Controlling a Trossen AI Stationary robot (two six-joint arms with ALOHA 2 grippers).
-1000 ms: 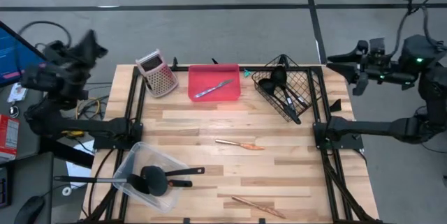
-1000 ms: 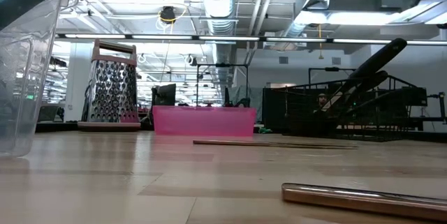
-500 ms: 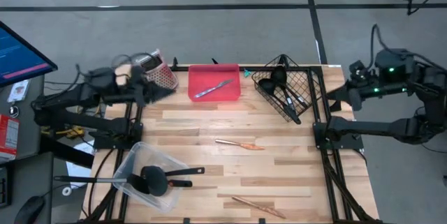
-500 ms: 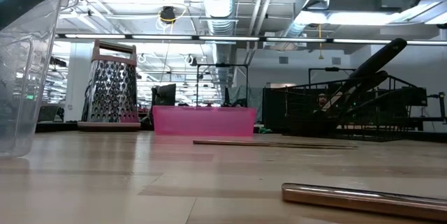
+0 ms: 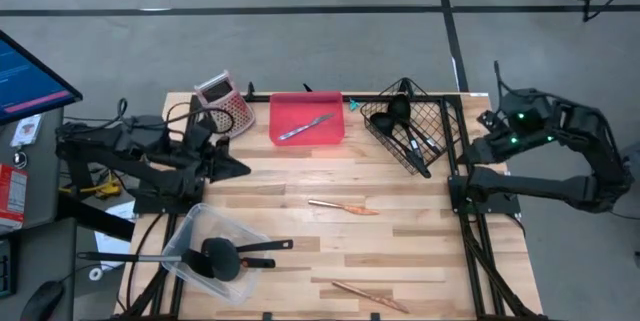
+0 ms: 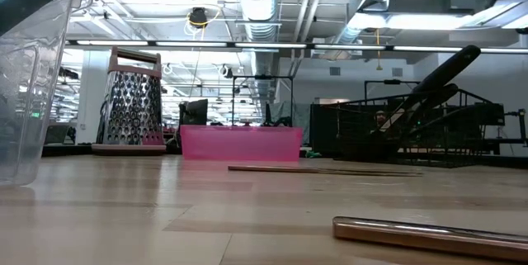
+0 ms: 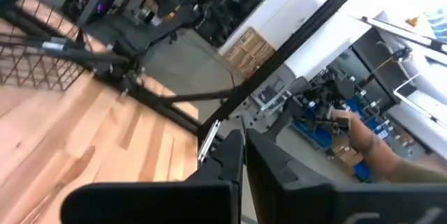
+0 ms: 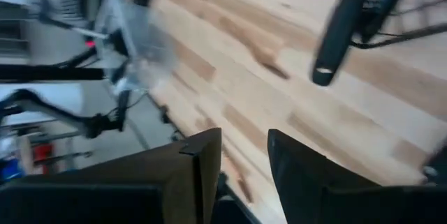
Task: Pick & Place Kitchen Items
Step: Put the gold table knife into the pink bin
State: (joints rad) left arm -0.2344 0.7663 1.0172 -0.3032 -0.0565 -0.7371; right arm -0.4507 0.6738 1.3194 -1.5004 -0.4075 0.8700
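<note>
- High view: the left gripper (image 5: 232, 168) is hovering, fingers together, at centre left of the table (image 5: 420, 251); the right gripper (image 5: 478, 139) is hanging over the right edge beside the wire basket (image 5: 408, 131). Loose copper utensil (image 5: 344, 206) is lying mid-table, another (image 5: 366, 295) at bottom centre.
- Low view: neither gripper is showing; the clear container (image 6: 33, 75) is standing at left.
- Left wrist view: its fingers (image 7: 230, 155) are meeting.
- Right wrist view: its fingers (image 8: 202, 155) are standing slightly apart, empty. Judgement: widening them first and approaching the mid-table utensil across its handle should be helping.
</note>
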